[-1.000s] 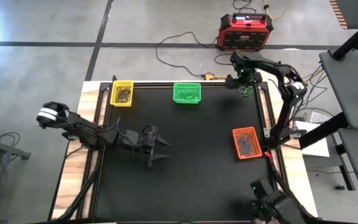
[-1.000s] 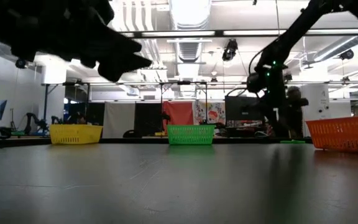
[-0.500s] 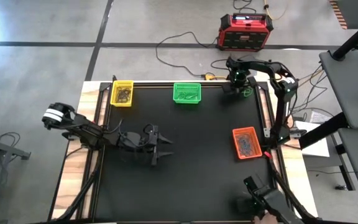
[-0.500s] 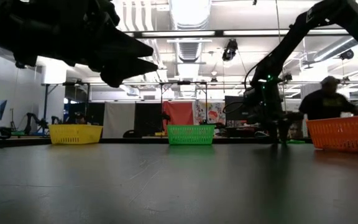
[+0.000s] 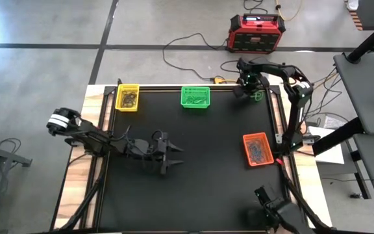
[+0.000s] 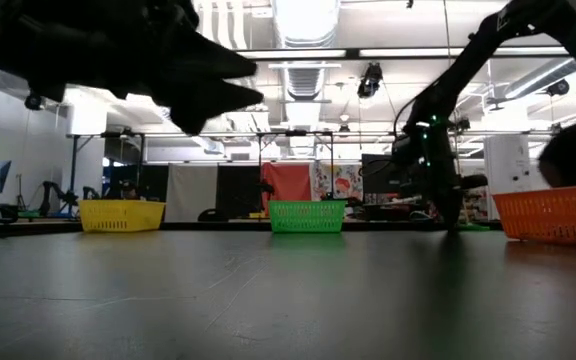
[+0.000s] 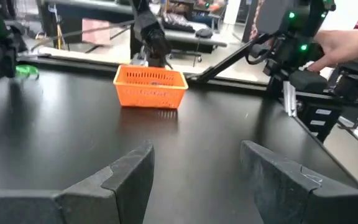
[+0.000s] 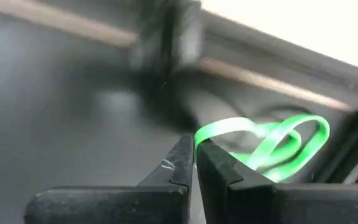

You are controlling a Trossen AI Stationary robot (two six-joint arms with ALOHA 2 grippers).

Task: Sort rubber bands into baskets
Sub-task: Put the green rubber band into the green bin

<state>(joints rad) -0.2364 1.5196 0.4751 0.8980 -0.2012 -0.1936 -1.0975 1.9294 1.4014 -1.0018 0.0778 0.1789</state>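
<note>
1. Right gripper (image 8: 194, 163): I had it at the far right corner of the black table top (image 5: 193, 162), jaws closed flat together, pinching the edge of a thin bright green rubber band (image 8: 272, 146). The rest of the loop trailed loose beside the table's edge rail.
2. Left gripper (image 7: 197, 180): hung over the near-left part of the table, jaws spread wide, holding nothing.
3. Baskets: small yellow mesh plastic basket (image 5: 128, 97) at the far left corner, green mesh basket (image 5: 195, 97) at the far middle, orange mesh basket (image 5: 256, 149) by the right edge. Each held bands.
4. Risk, as I judged it: the pinch caught only a sliver of band, so a quick lift could let it slip out or snag on the rail and spring away.
5. Surface: matte black and level.
6. Room: grey floor, a red and black box (image 5: 254, 32) with cables behind the table; a person's hand (image 7: 347, 46) showed beyond the table's right side.
</note>
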